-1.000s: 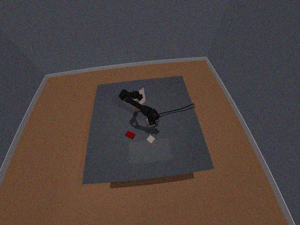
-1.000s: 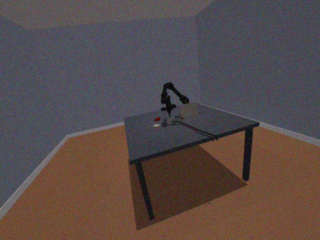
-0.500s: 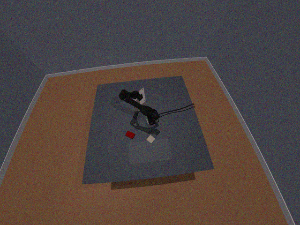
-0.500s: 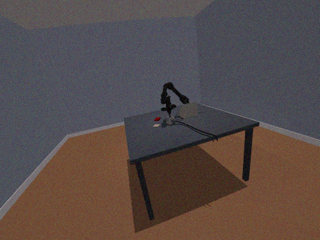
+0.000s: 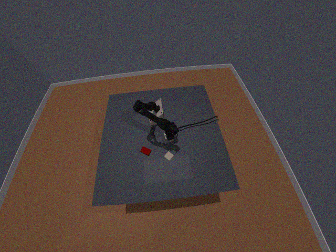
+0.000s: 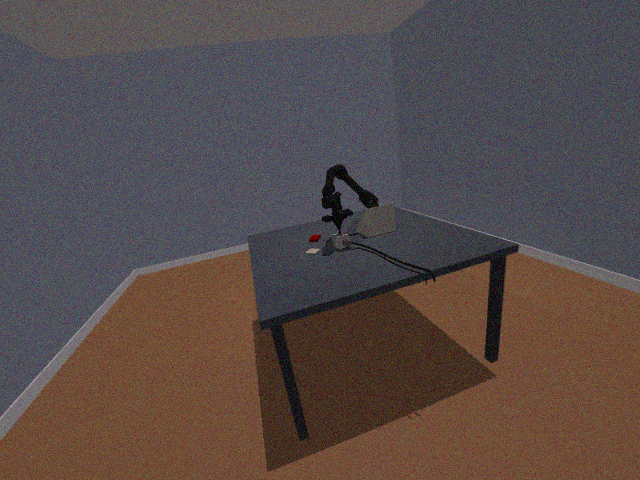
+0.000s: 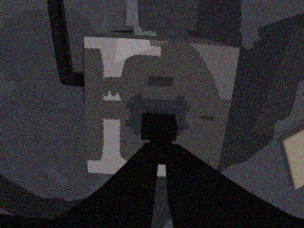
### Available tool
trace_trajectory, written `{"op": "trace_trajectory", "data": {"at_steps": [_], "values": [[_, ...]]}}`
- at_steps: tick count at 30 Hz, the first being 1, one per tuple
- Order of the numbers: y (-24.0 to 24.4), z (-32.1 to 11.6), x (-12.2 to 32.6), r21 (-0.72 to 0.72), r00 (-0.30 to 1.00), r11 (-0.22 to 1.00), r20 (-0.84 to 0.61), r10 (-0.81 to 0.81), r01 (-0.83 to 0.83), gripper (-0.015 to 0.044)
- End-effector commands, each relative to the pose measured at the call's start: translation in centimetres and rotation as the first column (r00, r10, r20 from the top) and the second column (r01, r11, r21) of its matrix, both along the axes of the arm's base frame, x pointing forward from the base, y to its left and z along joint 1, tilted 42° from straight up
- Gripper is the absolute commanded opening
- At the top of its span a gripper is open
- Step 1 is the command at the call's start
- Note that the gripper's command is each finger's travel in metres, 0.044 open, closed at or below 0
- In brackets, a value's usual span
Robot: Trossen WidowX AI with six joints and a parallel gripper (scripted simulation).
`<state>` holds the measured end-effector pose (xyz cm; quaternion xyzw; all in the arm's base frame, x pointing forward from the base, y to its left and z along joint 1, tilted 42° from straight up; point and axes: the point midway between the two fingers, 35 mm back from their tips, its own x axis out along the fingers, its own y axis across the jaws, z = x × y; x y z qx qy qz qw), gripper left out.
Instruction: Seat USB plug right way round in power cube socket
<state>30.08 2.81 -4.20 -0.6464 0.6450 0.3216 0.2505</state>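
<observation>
The power cube (image 5: 165,136) (image 6: 341,243) (image 7: 111,142) stands on the table, its pale top partly in shadow. My gripper (image 6: 339,231) (image 7: 160,154) points down over it, shut on the black USB plug (image 7: 159,125). In the wrist view the plug is above the middle of the cube's top. The fingers and plug hide the socket beneath, so I cannot tell how deep the plug sits or which way round it is. A dark slot (image 7: 161,81) shows uncovered beyond the plug, and a smaller dark mark (image 7: 206,117) lies to its right.
Black cables (image 5: 198,124) (image 6: 390,259) run from the cube over the table edge. A red block (image 5: 146,150) (image 6: 314,238) and a flat white piece (image 5: 168,155) (image 6: 312,251) (image 7: 295,159) lie near the cube. A pale upright panel (image 6: 379,221) stands behind it, by the arm's base.
</observation>
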Motion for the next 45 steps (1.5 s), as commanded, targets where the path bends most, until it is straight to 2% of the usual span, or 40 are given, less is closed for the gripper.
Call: {"op": "trace_trajectory", "data": {"at_steps": [1, 45], "values": [[-0.07, -0.04, 0.02, -0.004, 1.000, 1.000, -0.002, 0.006, -0.006, 0.0000], [-0.43, -0.44, 0.00, -0.004, 1.000, 1.000, -0.002, 0.006, -0.006, 0.0000]]}}
